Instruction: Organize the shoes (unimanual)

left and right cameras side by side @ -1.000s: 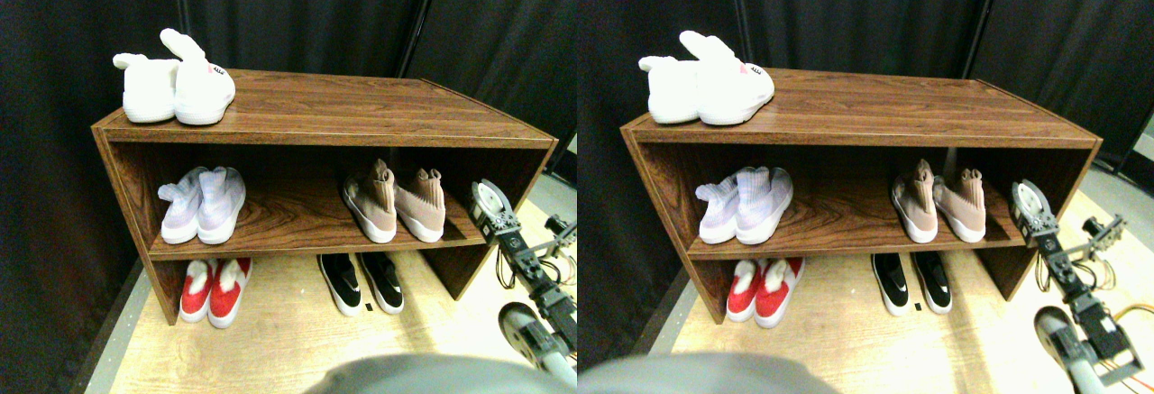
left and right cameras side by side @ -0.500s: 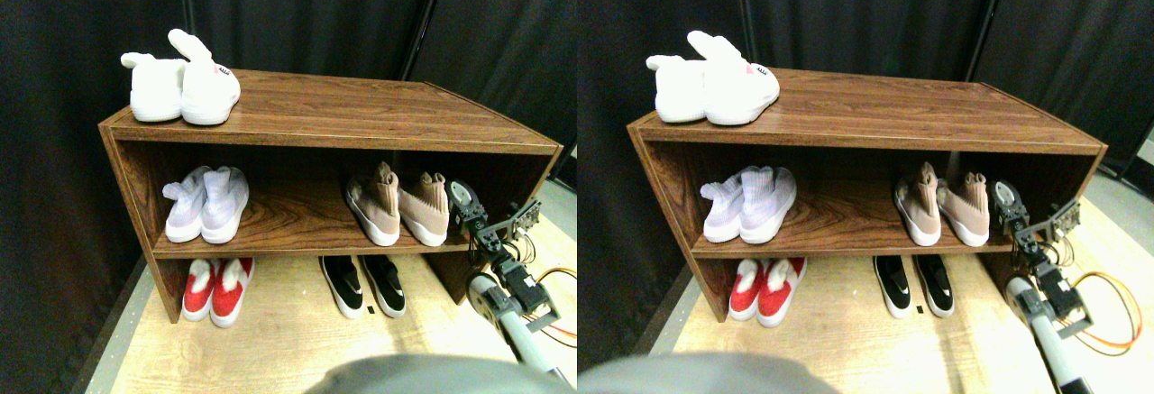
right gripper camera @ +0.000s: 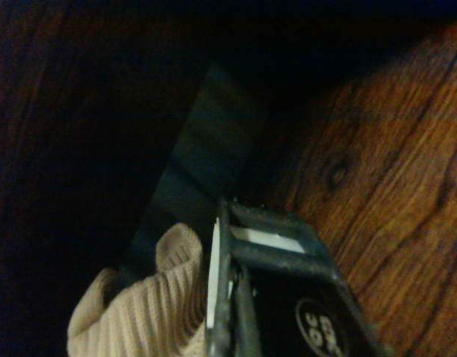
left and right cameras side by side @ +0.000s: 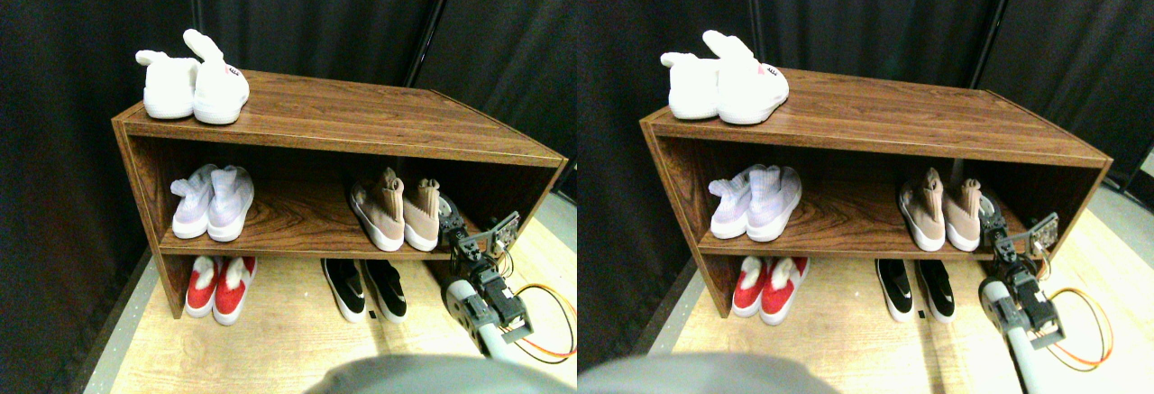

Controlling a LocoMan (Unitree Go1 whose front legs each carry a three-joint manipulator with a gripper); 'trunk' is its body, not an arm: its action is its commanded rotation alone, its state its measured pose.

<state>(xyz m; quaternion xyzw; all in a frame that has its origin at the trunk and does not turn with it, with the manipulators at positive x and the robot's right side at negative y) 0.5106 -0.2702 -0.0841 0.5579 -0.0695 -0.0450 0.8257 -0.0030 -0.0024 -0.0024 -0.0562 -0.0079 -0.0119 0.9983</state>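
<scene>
Tan knit shoes [left and right cameras side by side: 397, 215] are sitting on the middle shelf [left and right cameras side by side: 297, 223]; the end effector [left and right cameras side by side: 448, 216] is pressing beside the soft, light collar. Grip state: cannot tell.

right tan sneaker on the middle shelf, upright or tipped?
Upright. The right tan sneaker stands on its white sole on the middle shelf, collar up, beside its mate. The gripper sits at its outer side.

Lab set, black curtains [left and right cameras side by side: 361, 6], shoe rack [left and right cameras side by side: 343, 114]
</scene>
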